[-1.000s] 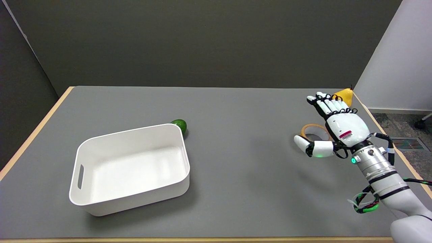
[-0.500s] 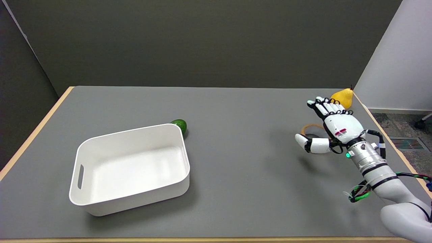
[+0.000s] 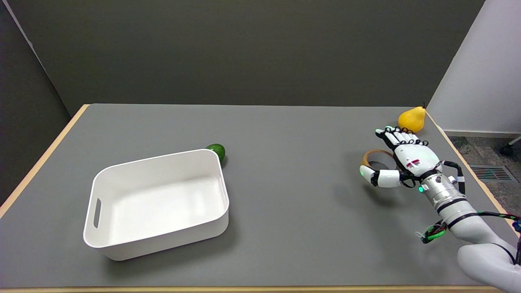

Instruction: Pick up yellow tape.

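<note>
The yellow tape (image 3: 375,157) is a thin tan ring lying flat on the grey table at the right. My right hand (image 3: 403,160) hovers low over its right side, back of the hand up, fingers stretched toward the far edge and thumb spread out along the ring's near rim. The hand covers the ring's right part. Nothing is held; I cannot tell whether the thumb touches the tape.
A yellow pear (image 3: 412,118) stands just beyond the fingers near the table's right edge. A white bin (image 3: 156,201) sits at the left-centre with a green avocado (image 3: 216,151) behind its far corner. The wooden table edge (image 3: 468,162) runs close to my wrist.
My right hand has sunk toward the table and drawn back a little from the pear, which now shows whole. Its thumb has come in close to the tape's near rim.
</note>
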`<action>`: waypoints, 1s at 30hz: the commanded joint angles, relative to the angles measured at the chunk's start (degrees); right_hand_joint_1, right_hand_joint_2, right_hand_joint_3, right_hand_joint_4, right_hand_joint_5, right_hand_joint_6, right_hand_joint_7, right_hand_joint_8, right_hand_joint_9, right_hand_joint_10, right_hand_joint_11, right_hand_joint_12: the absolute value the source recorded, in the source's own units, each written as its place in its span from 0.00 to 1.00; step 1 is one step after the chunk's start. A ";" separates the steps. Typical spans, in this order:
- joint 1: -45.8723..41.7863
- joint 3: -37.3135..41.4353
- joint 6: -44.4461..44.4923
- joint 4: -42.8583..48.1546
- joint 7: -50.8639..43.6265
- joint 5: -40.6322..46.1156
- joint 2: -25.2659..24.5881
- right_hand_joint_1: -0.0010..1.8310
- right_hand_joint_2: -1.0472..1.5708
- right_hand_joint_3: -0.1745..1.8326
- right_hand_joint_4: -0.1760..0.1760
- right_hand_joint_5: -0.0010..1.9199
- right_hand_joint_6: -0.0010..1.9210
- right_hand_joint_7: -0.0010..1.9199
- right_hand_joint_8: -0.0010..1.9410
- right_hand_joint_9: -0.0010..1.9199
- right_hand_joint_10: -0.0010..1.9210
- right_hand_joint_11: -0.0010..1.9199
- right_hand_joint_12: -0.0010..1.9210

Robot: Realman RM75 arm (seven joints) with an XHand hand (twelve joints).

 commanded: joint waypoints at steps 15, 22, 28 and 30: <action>0.81 -2.14 -1.75 -1.11 0.58 3.44 -0.46 0.11 0.58 0.52 0.57 0.03 0.18 0.02 0.08 0.00 0.16 0.00 0.47; 1.65 -2.49 -3.33 -3.02 0.58 4.08 -0.60 0.11 0.58 0.52 0.57 0.04 0.18 0.02 0.09 0.00 0.17 0.00 0.48; 1.15 -2.55 -2.47 -4.34 0.58 4.04 -1.96 0.19 0.58 0.55 0.56 0.03 0.21 0.03 0.09 0.00 0.13 0.00 0.45; 0.82 -2.58 -1.41 -4.25 0.54 3.65 -2.46 0.15 0.58 0.54 0.55 0.04 0.21 0.04 0.13 0.00 0.21 0.00 0.53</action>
